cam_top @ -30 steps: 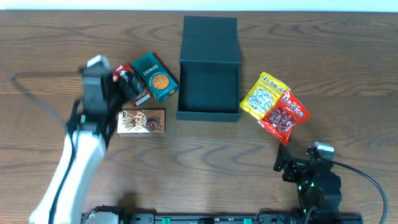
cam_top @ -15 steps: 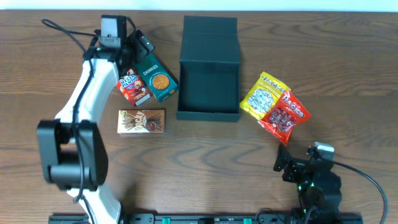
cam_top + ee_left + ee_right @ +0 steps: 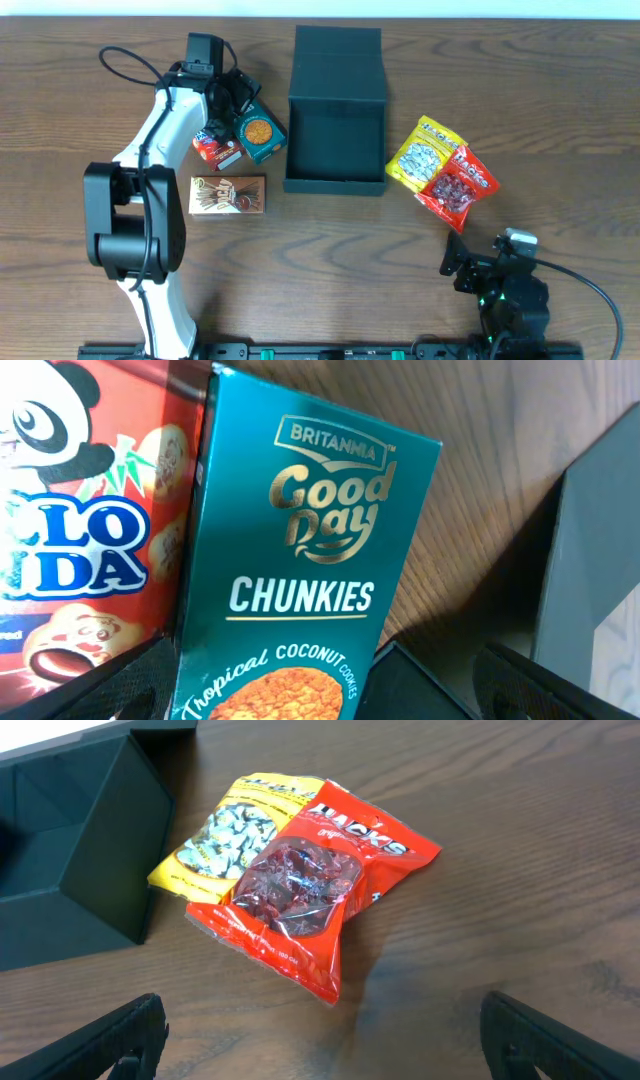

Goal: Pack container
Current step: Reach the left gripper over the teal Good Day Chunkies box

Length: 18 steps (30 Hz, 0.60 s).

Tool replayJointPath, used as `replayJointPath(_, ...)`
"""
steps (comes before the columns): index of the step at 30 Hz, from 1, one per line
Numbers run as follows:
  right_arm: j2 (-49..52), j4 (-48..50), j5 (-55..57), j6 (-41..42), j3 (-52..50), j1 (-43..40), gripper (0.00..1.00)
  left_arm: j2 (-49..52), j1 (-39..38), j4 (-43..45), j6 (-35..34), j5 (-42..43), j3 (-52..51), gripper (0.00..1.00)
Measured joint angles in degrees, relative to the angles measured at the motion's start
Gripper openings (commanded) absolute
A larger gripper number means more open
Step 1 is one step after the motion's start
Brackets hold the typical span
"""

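Note:
The container, a dark teal-green square box with its flap lid open at the back, stands at the table's middle back. It also shows in the left wrist view and the right wrist view. My left gripper is open and low over the teal Chunkies cookie box, left of the container. In the left wrist view my fingers straddle the Chunkies box without closing on it. My right gripper is open and empty at the front right, and looks the same in its wrist view.
A red panda snack box lies beside the Chunkies box. A brown snack box lies in front of them. A yellow bag and a red bag overlap right of the container, and the red bag shows in the right wrist view.
My left arm has swung from the left side up to the back and then right, coming down over the Chunkies box. The right arm has not moved.

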Motion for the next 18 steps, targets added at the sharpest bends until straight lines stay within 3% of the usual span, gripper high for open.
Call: replayJointPath(18,0.00,0.00,0.00,0.00,0.00,0.00,0.99,3.58,0.09,1.03,-0.39,1.20,0.00,0.96)
